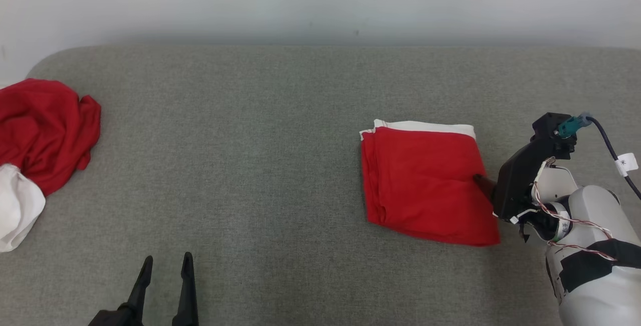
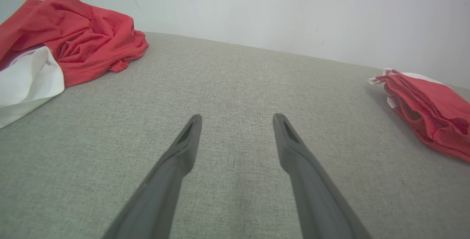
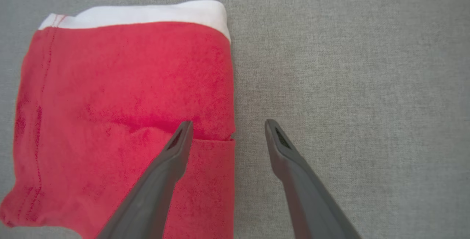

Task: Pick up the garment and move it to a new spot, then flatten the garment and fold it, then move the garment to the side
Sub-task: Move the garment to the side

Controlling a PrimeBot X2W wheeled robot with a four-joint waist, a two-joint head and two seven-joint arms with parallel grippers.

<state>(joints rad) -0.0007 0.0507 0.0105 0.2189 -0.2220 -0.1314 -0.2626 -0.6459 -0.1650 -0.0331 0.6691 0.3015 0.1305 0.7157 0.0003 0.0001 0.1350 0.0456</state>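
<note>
Spread wide apart at the right gripper (image 3: 228, 122) and clamped on nothing: one finger (image 3: 172, 162) over the right-hand edge of the folded garment (image 3: 121, 96), the other over bare grey cushion (image 3: 349, 84), straddling that edge from above. Cannot tell whether resting on the cloth or just clear of it. Spread just as wide at the left gripper (image 2: 238, 115), low over the front of the cushion, well apart from the garment and holding nothing. Lying flat toward the right of the cushion as a tidy, roughly square red packet several layers deep, with a white band along the far edge, stitching down the left edge in the right wrist view, and a shallow crease across the top layer near the fingertip. Looks folded already, so probably down to the last step, the move aside. Likely to handle light, soft and limp, with no stiffness at all: apt to sag, slip layer over layer and fall open if lifted by one ply. Best to pinch through the whole stack at the right-hand edge under the fingers, then slide it low along the cushion rather than raise it high. Farther out, at the cushion's left end, a crumpled red and white heap (image 1: 45, 130), well apart, below a pale wall (image 1: 320, 0).
</note>
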